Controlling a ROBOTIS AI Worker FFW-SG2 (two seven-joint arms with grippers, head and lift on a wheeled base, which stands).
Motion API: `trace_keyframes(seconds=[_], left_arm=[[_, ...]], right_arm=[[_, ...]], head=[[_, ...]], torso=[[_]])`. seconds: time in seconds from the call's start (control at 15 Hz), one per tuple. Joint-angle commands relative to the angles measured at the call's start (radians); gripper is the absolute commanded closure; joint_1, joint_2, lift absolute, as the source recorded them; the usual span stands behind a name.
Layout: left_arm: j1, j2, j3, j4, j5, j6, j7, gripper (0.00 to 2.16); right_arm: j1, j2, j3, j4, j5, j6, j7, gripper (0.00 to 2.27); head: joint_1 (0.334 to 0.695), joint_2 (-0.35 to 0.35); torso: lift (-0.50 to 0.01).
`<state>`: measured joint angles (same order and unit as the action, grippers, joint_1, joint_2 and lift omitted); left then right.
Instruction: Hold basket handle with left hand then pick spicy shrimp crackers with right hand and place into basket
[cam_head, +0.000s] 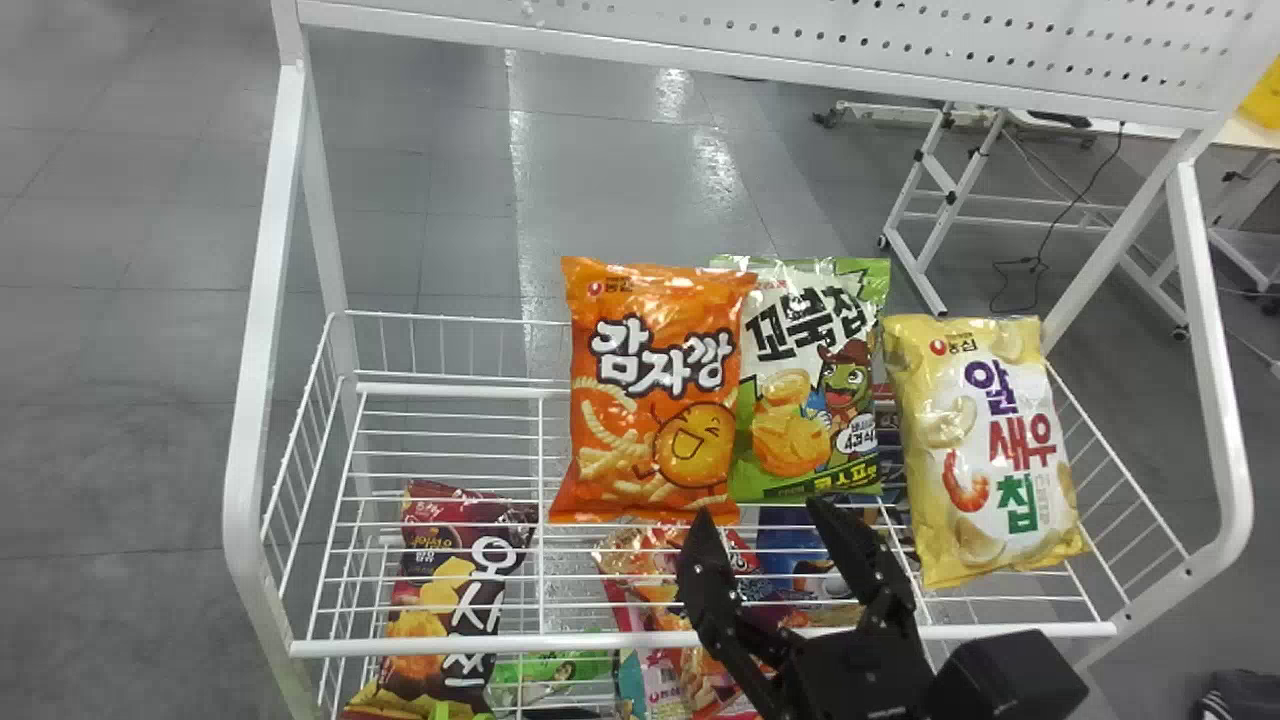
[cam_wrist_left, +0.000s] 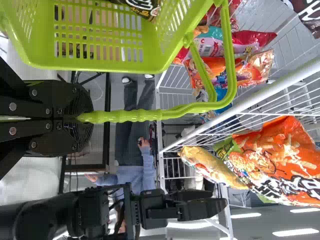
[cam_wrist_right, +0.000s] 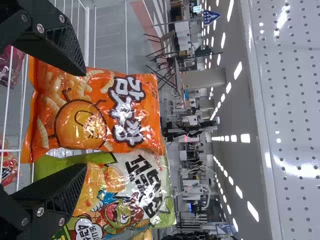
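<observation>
The left wrist view crops the basket (cam_wrist_left: 102, 65).

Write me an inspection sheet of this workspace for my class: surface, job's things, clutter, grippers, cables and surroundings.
Surface: white wire shelf, with another level of goods below.
Job's things: green basket, its handle gripped; which bag is the spicy shrimp crackers, cannot tell.
Clutter: orange bag, green bag partly behind it, yellow bag picturing a shrimp; dark red bag and others on the lower level.
Grippers: left gripper shut on the handle; right gripper open and empty, near the orange and green bags.
Cables: black cable looped on the floor behind the rack.
Surroundings: perforated panel above, wheeled table frame behind.
</observation>
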<state>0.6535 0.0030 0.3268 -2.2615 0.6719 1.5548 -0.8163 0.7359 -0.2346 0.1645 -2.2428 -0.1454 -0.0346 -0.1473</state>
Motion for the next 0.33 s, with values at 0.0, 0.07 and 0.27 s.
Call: trace_keyframes(seconds=[0.0, 0.07, 0.27], left_arm=[[0.006, -0.006, 0.001, -0.006, 0.006, 0.000, -0.001, 1.90], [0.008, -0.006, 0.001, -0.009, 0.008, 0.000, -0.001, 1.90], [0.009, -0.006, 0.003, -0.015, 0.009, 0.000, -0.001, 1.90]], right_arm=[[0.003, 0.000, -0.002, -0.003, 0.001, -0.006, 0.000, 0.19], [0.003, 0.000, -0.002, -0.003, 0.001, -0.006, 0.000, 0.19], [0.003, 0.001, 0.000, -0.001, 0.003, -0.009, 0.000, 0.19]], head=[[0.695, -0.223], [0.695, -0.225], [0.695, -0.228]], torso=[[-0.037], [-0.037], [-0.037]])
